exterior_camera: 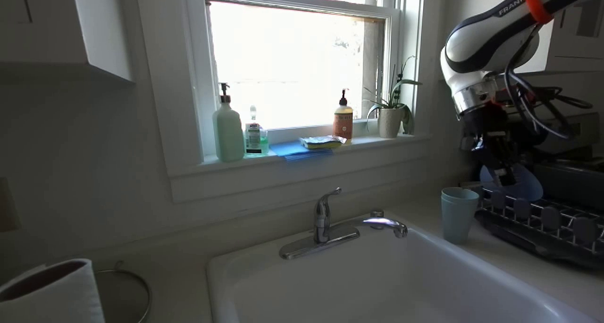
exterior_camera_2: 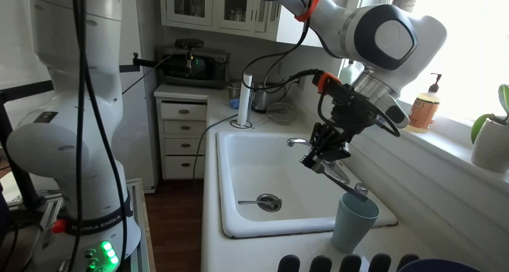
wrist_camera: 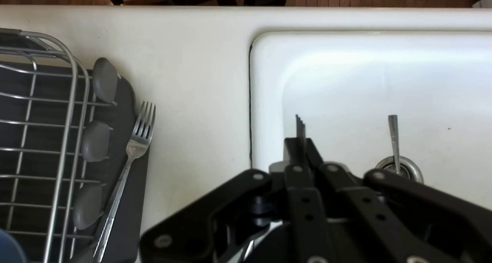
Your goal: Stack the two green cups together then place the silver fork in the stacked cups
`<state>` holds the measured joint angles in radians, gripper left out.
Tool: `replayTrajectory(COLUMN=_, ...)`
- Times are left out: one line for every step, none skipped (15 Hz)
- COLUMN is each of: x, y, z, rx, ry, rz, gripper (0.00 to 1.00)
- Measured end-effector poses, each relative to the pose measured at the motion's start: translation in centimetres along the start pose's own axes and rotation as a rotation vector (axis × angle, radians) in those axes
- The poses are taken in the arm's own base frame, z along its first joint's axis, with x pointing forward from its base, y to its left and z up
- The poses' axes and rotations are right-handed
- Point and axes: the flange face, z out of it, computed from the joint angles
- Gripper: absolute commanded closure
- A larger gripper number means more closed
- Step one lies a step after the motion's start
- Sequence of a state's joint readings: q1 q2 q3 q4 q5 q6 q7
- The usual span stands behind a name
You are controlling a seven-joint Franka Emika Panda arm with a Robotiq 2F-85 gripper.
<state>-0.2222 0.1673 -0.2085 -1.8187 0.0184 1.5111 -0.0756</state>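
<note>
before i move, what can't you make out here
Stacked green cups: inside bottom, both exterior views, hidden by walls.
Held fork: most of handle, wrist view, behind gripper.
Other fork: handle end, wrist view, cut off by bottom edge.
Sink utensil: head, in an exterior view, too small.

gripper [exterior_camera_2: 313, 160]: clamping fork [exterior_camera_2: 342, 184] | fork: slanted down toward green cup [exterior_camera_2: 353, 230]

A white-and-black robot arm [exterior_camera_2: 358, 33] arches high and bends downward at the wrist [exterior_camera_2: 372, 85], its black pincer [wrist_camera: 303, 151] slanting below with fingers [wrist_camera: 305, 205] close together.
</note>
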Motion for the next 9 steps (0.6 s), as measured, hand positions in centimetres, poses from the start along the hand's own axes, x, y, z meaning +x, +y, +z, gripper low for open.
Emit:
replayTrajectory(x=0.4, y=0.3, z=0.2, rx=0.019, ry=-0.016, rz=0.004, gripper=0.99)
replayTrajectory(x=0.8, y=0.7, z=0.4, rx=0.04, ry=-0.031, rz=0.006, gripper=0.99)
replayTrajectory(x=1.3, y=0.9, z=0.6, rx=0.06, ry=-0.043, rz=0.007, gripper=0.98)
replayTrajectory(x=1.8, y=1.1, z=0.7, rx=0.081, ry=-0.046, rz=0.013, gripper=0.98)
replayTrajectory(x=2.3, y=1.2, z=0.8, rx=0.093, ry=-0.047, rz=0.017, gripper=0.98)
replayTrajectory(x=2.6, y=1.3, z=0.8, rx=0.099, ry=-0.047, rz=0.02, gripper=0.98)
replayTrajectory(x=2.9, y=1.3, z=0.8, rx=0.1, ry=-0.046, rz=0.021, gripper=0.99)
replayTrajectory(x=3.0, y=1.3, z=0.8, rx=0.1, ry=-0.046, rz=0.021, gripper=0.99)
replayTrajectory(x=3.0, y=1.3, z=0.8, rx=0.099, ry=-0.047, rz=0.021, gripper=0.99)
